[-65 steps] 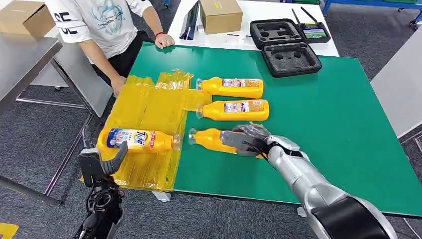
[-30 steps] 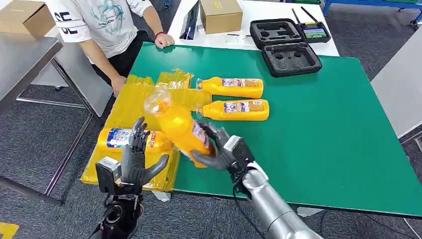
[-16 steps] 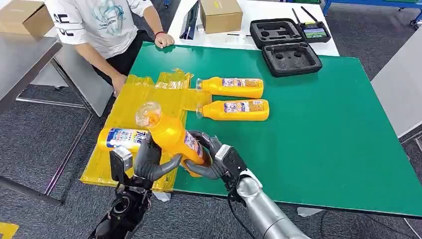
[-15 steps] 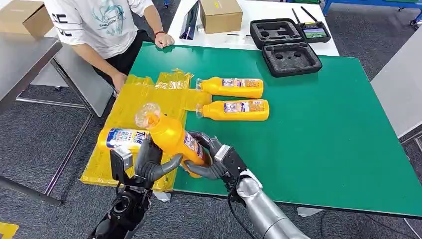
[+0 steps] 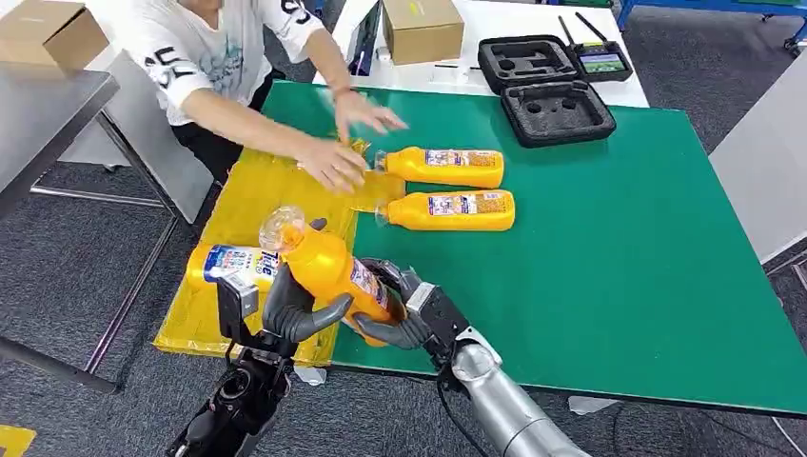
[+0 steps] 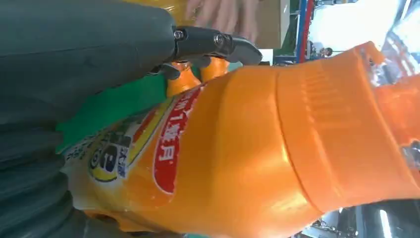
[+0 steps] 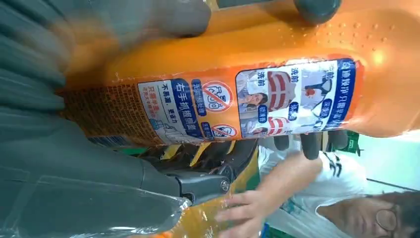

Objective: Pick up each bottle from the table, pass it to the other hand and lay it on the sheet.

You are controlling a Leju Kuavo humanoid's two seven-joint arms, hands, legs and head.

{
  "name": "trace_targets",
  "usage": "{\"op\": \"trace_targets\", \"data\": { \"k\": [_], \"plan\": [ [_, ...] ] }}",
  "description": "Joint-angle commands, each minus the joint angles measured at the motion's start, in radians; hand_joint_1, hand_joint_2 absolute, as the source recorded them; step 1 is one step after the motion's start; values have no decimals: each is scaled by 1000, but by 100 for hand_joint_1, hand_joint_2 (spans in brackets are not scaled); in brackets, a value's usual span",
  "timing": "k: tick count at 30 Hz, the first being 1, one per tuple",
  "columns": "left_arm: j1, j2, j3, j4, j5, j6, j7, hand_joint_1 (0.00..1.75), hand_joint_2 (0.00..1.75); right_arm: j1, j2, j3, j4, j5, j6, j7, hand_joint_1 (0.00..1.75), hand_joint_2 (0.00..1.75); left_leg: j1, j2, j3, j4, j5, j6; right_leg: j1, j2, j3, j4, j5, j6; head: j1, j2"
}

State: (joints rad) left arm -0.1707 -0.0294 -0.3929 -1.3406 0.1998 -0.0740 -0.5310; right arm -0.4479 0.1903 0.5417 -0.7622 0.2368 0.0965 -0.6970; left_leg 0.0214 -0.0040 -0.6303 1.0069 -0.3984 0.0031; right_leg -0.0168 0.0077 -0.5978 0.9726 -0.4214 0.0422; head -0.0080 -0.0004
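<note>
The held bottle (image 5: 328, 271) is up in the air over the near edge of the table (image 5: 619, 248), tilted with its clear cap toward the person and its base toward the robot. Both hands are on it at once: the left robot hand (image 5: 290, 309) wraps its fingers round the upper body from the sheet side, and the right robot hand (image 5: 395, 309) cups the lower end from below. In the left wrist view the orange body (image 6: 247, 148) sits right against the palm, with dark fingers (image 6: 213, 42) curling over it; in the right wrist view the back label (image 7: 247, 104) faces the camera, with fingers (image 7: 312, 144) hooked round the far side. Just beneath and beside it, a second bottle (image 5: 233, 265) with a blue label lies on its side on the yellow sheet (image 5: 257, 200), which covers the left end of the green table. Two more bottles (image 5: 442, 167) and (image 5: 447, 210) lie side by side on the bare green, caps toward the sheet. A person (image 5: 219, 57) leans in from the far left corner, one hand (image 5: 333, 164) moving over the sheet's crumpled far edge, the other (image 5: 366, 112) blurred above the table. Beyond are an open black foam case (image 5: 552, 86) and a cardboard box (image 5: 423, 29).
</note>
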Motion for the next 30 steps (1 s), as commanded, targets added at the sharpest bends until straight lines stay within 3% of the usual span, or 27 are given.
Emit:
{"op": "trace_targets", "data": {
  "k": [1,8,9,10,11,12,13,30],
  "plan": [
    [-47,20,-32,68,8,10,0,175,175,-29,4,6,76,10,-6,-1,175,175,0,-1,2,-1,0,1,0,-1,2,-1,-1,-1,0,0],
    [-46,29,-37,69,18,4,-6,175,175,-42,11,-3,91,22,-23,-1,173,175,0,0,3,-1,-1,1,0,-1,3,0,-1,-1,0,0],
    [-44,29,-34,66,20,6,-7,175,175,-46,14,-5,99,26,-27,-1,141,175,0,0,8,0,-3,2,1,-2,9,0,-4,-3,0,0],
    [-44,30,-33,64,20,7,-7,175,175,-49,18,-11,105,29,-38,-1,14,175,-1,0,3,-1,-1,1,0,-1,3,0,-1,-1,0,0],
    [-43,30,-33,62,20,7,-7,175,175,-49,21,-13,108,29,-39,-1,0,175,0,0,5,-1,-2,1,0,-1,5,0,-2,-2,0,0],
    [-41,30,-32,60,21,8,-8,175,175,-50,24,-16,109,29,-44,0,0,175,0,0,4,-1,-1,1,0,-1,4,0,-2,-2,0,0],
    [-39,30,-31,59,21,9,-8,175,175,-51,26,-18,112,30,-49,2,0,0,-1,0,5,-1,-2,1,0,-1,5,0,-2,-2,0,0],
    [-40,45,-1,60,20,48,-17,175,175,-53,8,-65,86,13,-79,-1,0,0,0,0,5,0,-2,1,0,-2,6,0,-2,-2,0,0]
  ]
}}
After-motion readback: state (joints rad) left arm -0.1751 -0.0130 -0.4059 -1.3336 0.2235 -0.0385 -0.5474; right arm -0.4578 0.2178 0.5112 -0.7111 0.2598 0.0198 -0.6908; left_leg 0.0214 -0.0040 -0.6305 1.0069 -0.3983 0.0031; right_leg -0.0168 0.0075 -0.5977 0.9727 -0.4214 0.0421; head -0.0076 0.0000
